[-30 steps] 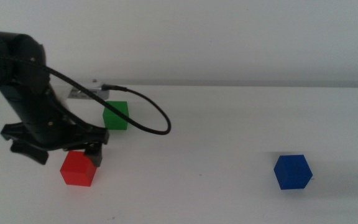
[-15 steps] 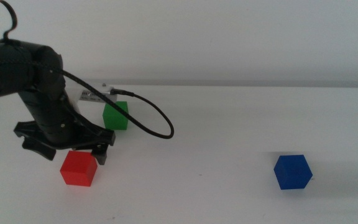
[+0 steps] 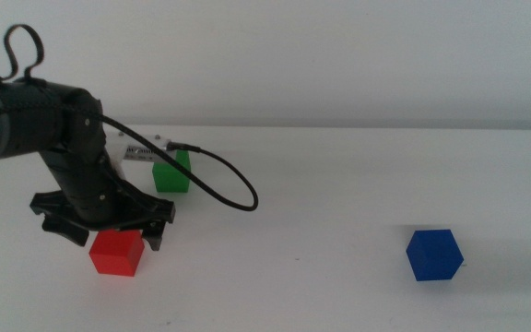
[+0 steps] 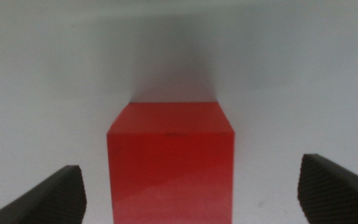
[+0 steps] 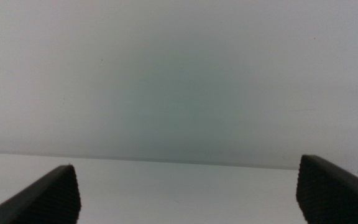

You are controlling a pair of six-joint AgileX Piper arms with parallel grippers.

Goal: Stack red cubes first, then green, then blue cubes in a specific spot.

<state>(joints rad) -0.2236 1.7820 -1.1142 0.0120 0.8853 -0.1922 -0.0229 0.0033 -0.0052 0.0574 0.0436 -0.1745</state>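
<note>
The left gripper (image 3: 109,232) sits lower than one second ago, now directly over the red cube (image 3: 117,252) and covering its upper edge. The arm's upper body stands further right and more upright, and a cable loop (image 3: 21,46) shows above it.

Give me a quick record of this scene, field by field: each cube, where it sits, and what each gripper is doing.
red cube: on the white table, near left, nothing stacked on it
green cube: on the table, behind the red cube, apart from it
blue cube: alone on the right side
left gripper: open, low over the red cube; wrist view shows the cube centred between its fingers, not touching
right gripper: open, out of the middle view, holding nothing
stack: not yet begun
</note>
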